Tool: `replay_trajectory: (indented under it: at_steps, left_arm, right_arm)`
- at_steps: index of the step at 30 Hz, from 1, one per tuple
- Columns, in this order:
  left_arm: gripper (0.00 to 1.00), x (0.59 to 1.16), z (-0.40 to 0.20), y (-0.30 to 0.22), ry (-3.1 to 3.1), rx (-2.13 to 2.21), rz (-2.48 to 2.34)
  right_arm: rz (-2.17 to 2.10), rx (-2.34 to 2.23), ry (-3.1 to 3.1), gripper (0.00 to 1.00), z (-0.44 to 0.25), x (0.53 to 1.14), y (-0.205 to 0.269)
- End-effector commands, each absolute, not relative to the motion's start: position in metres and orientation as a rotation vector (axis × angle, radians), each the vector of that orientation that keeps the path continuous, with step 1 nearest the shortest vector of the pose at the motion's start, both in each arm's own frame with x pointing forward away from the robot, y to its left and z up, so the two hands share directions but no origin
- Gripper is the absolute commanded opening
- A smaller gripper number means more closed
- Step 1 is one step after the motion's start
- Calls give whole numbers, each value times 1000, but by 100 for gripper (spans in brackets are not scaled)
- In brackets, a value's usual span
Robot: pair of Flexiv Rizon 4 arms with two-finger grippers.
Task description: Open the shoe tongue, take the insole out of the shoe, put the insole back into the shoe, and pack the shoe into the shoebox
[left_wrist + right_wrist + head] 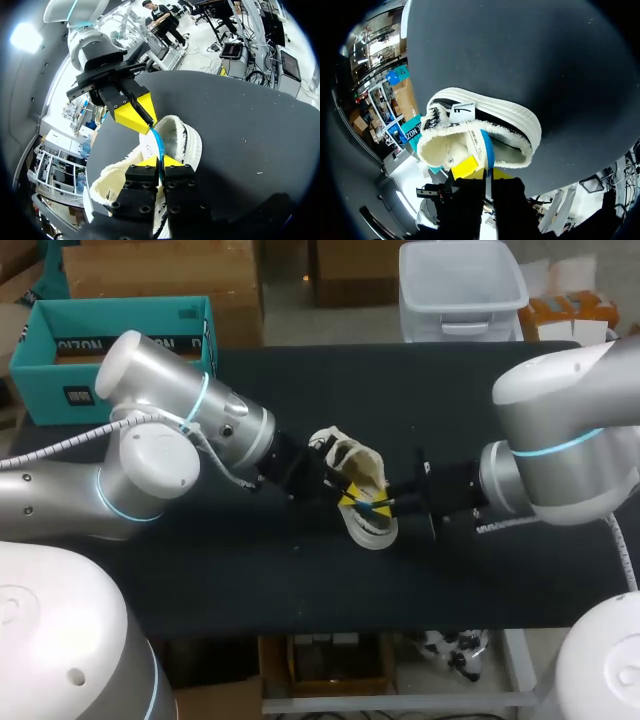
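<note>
My left pincer (160,162) is clamped on the blue insole (158,142), its two yellow tips pressed together with the thin blue edge caught between them. My right pincer (487,172) comes in from the other side and is closed on the same insole, gripping it just beyond my left tips, so the two pincers nearly meet nose to nose. The insole stands on its edge in the mouth of the shoe (490,112), with part of it up above the collar and the rest down inside against the cream, fleecy lining. I cannot tell how deep it goes. The shoe lies near the middle of the black table (300,580), upright on its ribbed white sole. The teal shoebox (40,370) sits at the far left corner, well apart from the shoe, open at the top. My left arm hides part of it, and what shows inside is only a brown floor.
</note>
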State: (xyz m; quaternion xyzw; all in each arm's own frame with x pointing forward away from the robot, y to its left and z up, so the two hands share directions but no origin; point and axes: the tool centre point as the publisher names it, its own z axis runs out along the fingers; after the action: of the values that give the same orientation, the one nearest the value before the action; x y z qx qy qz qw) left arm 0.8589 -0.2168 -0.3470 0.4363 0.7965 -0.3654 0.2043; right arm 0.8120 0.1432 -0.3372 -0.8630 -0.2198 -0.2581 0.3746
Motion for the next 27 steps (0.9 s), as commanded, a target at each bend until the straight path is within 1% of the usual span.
replay_trajectory:
  at_steps: [1,8,10,12,13,15,17,18,27]
  left_arm:
    - [0,857,-347,-217,2217,1215,-1021]
    - [0,854,-345,-211,2223,1210,-1018]
    - [35,853,-341,-208,2224,1209,-1019]
    - [51,851,-336,-204,2223,1209,-1029]
    - [71,851,-333,-203,2222,1209,-1036]
    - [87,849,-327,-200,2227,1207,-1063]
    - [98,849,-321,-196,2233,1204,-1084]
    - [100,849,-317,-195,2234,1198,-1096]
    - [100,853,-293,-180,2322,1142,-1148]
  right_arm:
    - [-653,-2196,-568,0,-343,819,143]
    - [-629,-2184,-591,0,-349,830,145]
    - [-616,-2183,-588,0,-352,832,145]
    - [-611,-2178,-587,0,-354,832,145]
    - [-608,-2178,-586,0,-355,831,145]
    - [-604,-2177,-584,0,-357,829,146]
    - [-600,-2177,-582,0,-360,827,146]
    - [-593,-2187,-579,0,-361,825,147]
    - [-575,-2261,-590,0,-363,806,153]
